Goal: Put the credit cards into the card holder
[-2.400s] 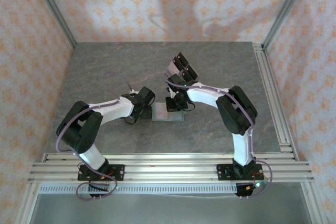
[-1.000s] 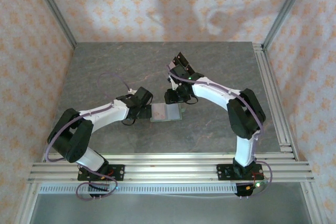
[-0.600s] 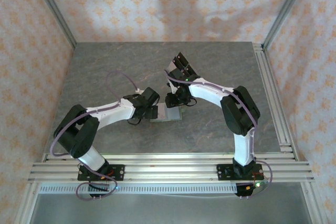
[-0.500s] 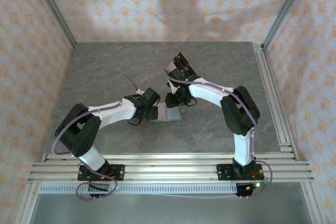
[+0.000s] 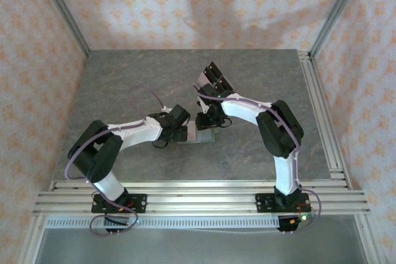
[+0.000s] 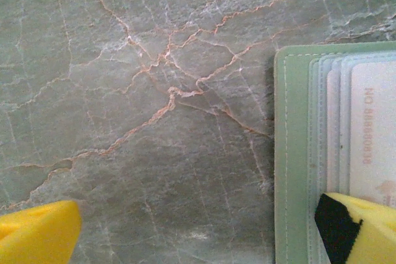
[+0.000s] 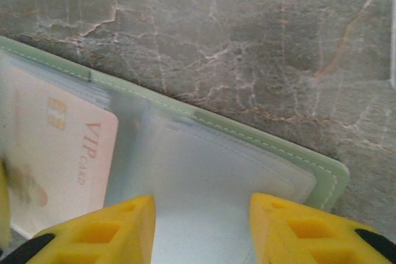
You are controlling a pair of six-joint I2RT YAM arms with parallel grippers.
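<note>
One wallet (image 5: 199, 133) lies on the one worktop (image 5: 124, 85). There are two arms, a left arm (image 5: 130, 131) and a right arm (image 5: 260, 115). One clear stand (image 5: 213, 78) stands at the far centre, its black panels too small to count. The left wrist view shows two yellow left fingers (image 6: 37, 230) and one card (image 6: 374, 134) in the wallet (image 6: 291, 153). The right wrist view shows two yellow right fingers (image 7: 105, 230), one card (image 7: 55, 153) and one empty sleeve (image 7: 229, 177) in the wallet (image 7: 272, 146). I cannot tell whether these two views show the same card or two.
</note>
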